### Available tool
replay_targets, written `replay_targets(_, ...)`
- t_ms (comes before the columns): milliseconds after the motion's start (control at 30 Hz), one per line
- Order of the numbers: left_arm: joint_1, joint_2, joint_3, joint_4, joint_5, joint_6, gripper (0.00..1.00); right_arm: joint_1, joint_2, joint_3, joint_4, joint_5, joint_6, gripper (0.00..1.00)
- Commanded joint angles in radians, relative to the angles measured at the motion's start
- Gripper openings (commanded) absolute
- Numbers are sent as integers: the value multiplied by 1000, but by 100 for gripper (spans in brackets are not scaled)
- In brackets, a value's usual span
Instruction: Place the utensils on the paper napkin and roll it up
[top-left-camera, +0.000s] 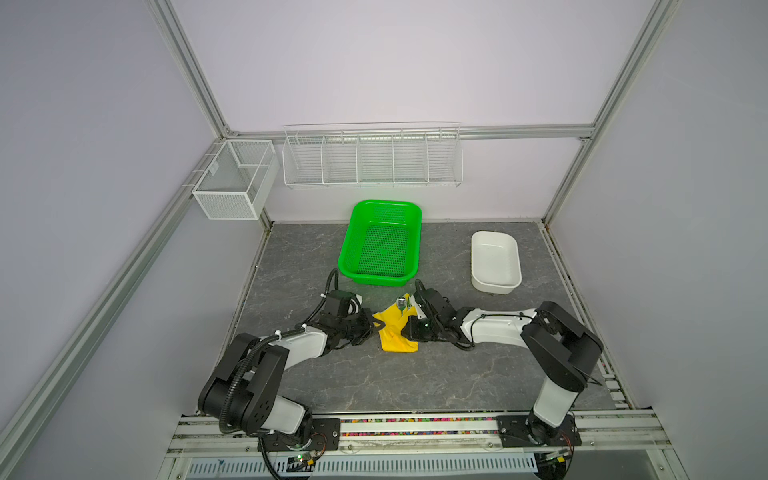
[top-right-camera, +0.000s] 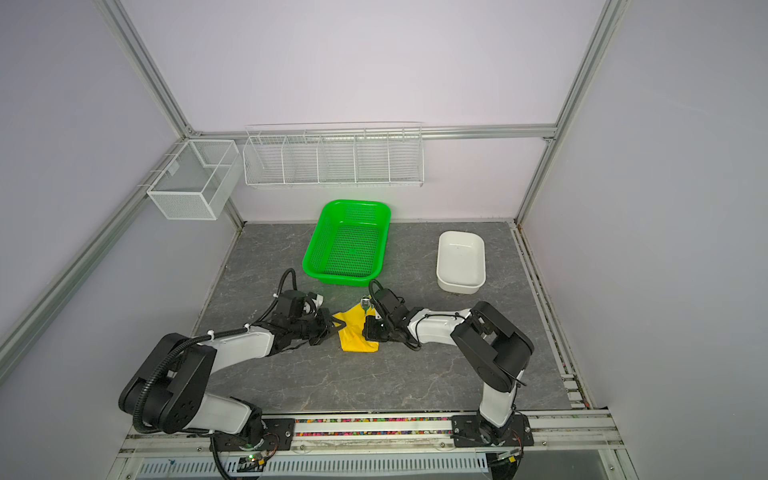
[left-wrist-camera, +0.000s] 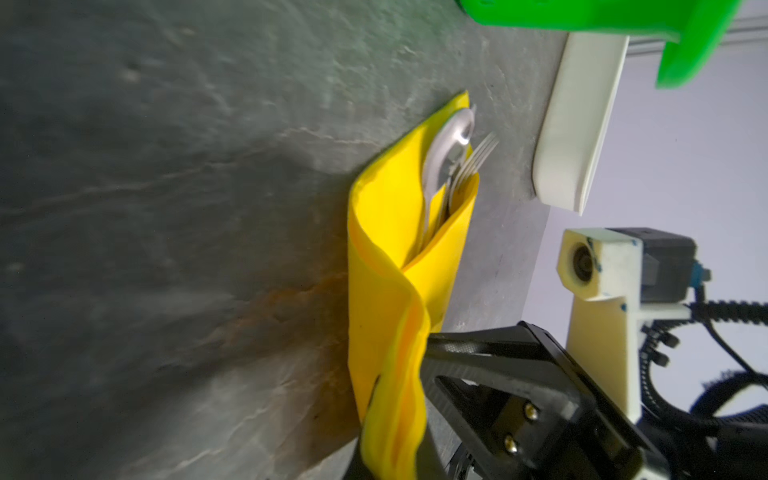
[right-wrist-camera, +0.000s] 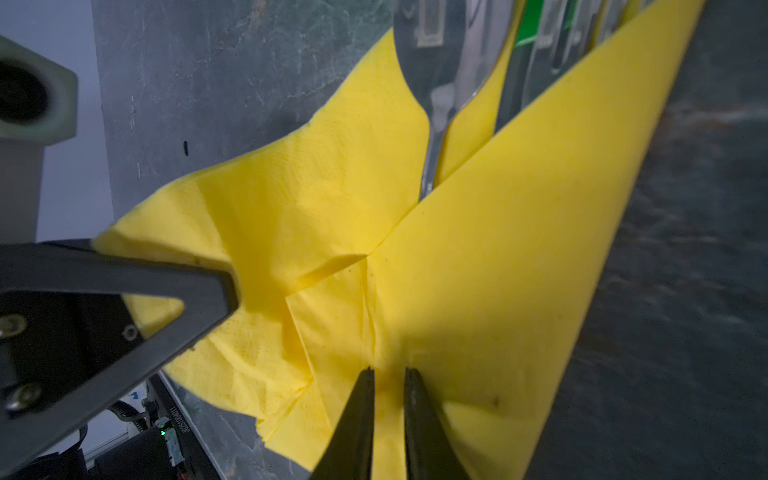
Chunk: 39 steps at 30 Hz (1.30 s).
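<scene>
Napkin (top-left-camera: 395, 337), one, around utensils (left-wrist-camera: 442, 160); left pincer (top-left-camera: 373, 326), right pincer (right-wrist-camera: 388, 390) both pinching it.

Paper napkin (top-left-camera: 392, 338) on counter (top-left-camera: 374, 382), about midway between left and right edges, slightly front of centre. Utensils (left-wrist-camera: 436, 162) inside napkin fold, heads sticking out of far end, toward basket (top-left-camera: 347, 245). Left end effector (top-left-camera: 371, 328) touching napkin's left side; right end effector (top-left-camera: 406, 329) touching its right side. Basket behind napkin, at middle of back edge. Tub (top-left-camera: 494, 257) right of basket, apart from it, toward back right corner. Wire rack (top-left-camera: 372, 160) on back wall above basket; mesh box (top-left-camera: 232, 183) left of rack, above back left corner.
</scene>
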Motion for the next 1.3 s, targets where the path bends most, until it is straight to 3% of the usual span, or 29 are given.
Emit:
replay_targets(0, -22, -7, 35, -11, 15, 16, 3, 7, 13, -16, -38, 25, 13, 18)
replay_targets(633, -95, 76, 181, -136, 0, -23, 4, 7, 11, -16, -13, 22, 10, 18)
replay_targets(1267, -102, 88, 194, -179, -58, -37, 3, 21, -63, -103, 57, -42, 7, 17)
